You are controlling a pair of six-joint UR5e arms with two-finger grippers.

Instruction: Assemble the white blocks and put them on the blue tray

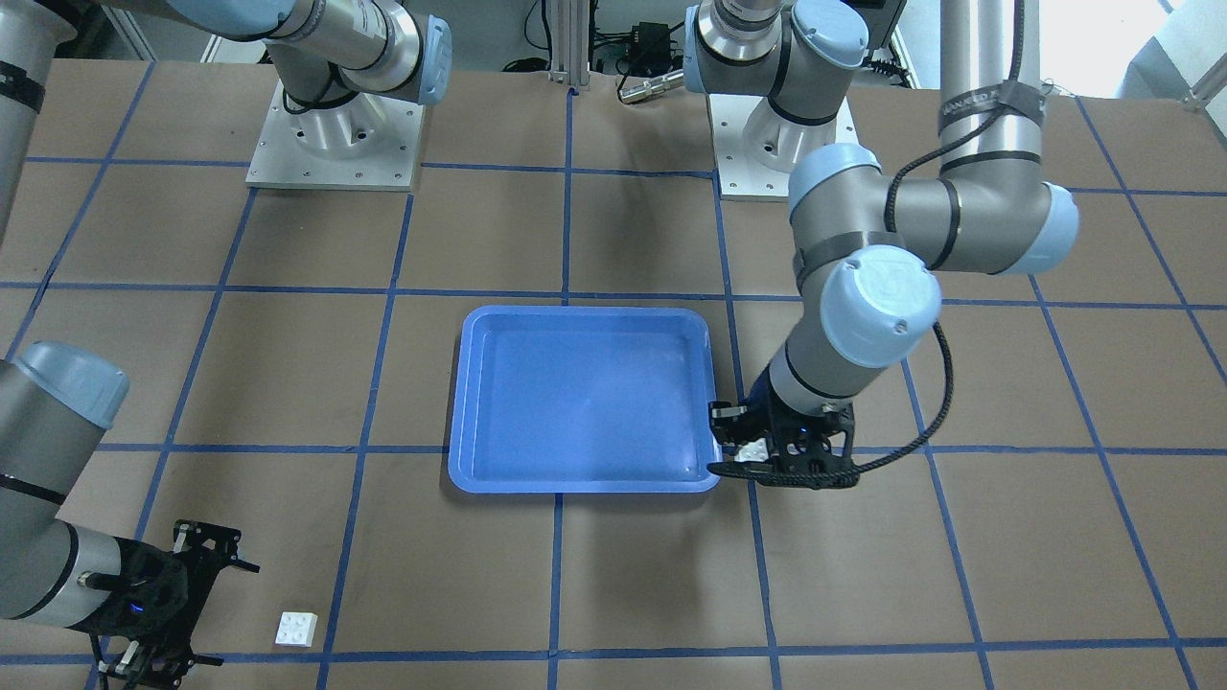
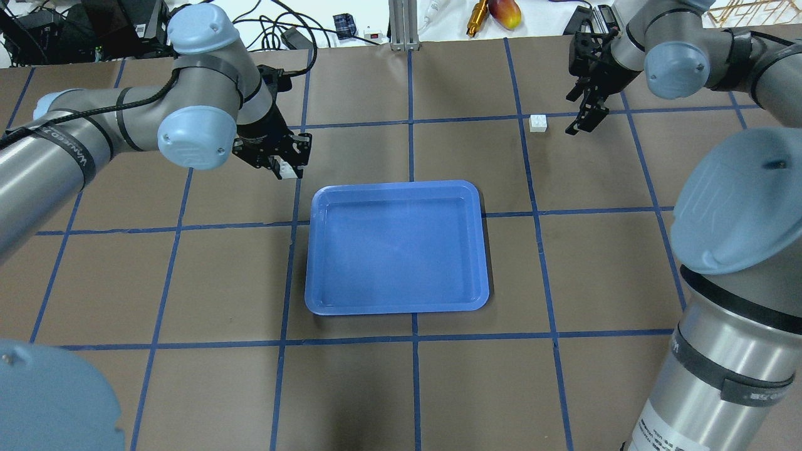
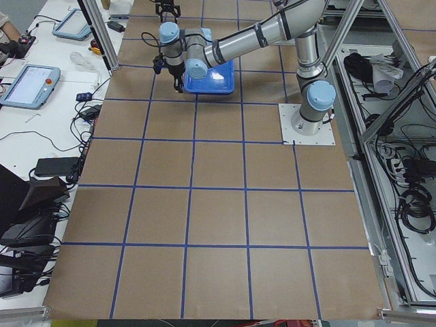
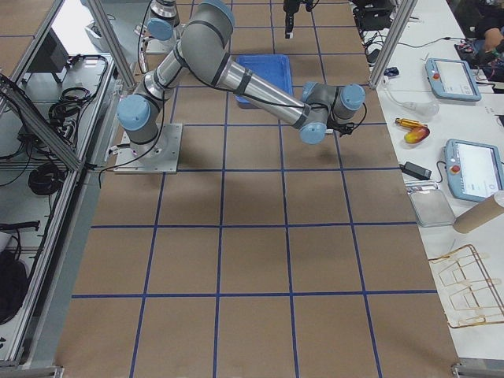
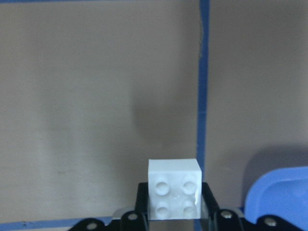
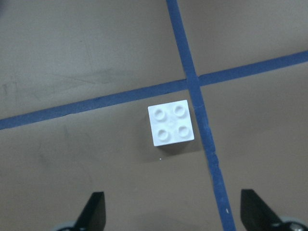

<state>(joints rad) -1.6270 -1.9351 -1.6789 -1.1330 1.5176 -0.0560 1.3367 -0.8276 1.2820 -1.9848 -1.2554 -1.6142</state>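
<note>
1. Blue plastic fills the centre of the overhead view: a large rectangular blue tray [image 2: 395, 250] with rounded corners and a shallow raised rim. It lies flat on a brown table [image 2: 188, 282] divided into squares by blue tape lines [image 2: 410, 94].
2. The left gripper [image 2: 285, 164], black with two fingers, sits in the upper left of that view, just beyond the tray's upper-left corner. Its fingers are clamped on a small white plastic block with four round studs [image 2: 287, 170].
3. In the left wrist view, this block [image 5: 173, 195] sits at lower centre, gripped on both sides, with its studs facing the camera. A rounded tray corner [image 5: 281, 197] shows at lower right.
4. A second white four-stud block [image 2: 537, 123] lies on the table in the upper right of the overhead view. Its studs face up, and it is well apart from the tray and just beside a crossing of tape lines.
5. The right gripper [image 2: 579, 113] is just to the right of this second block, with its fingers spread apart and holding nothing. In the right wrist view the dark fingertips [image 6: 94, 214] sit at the lower corners. The block [image 6: 172, 122] lies higher in the frame between them, untouched.
</note>
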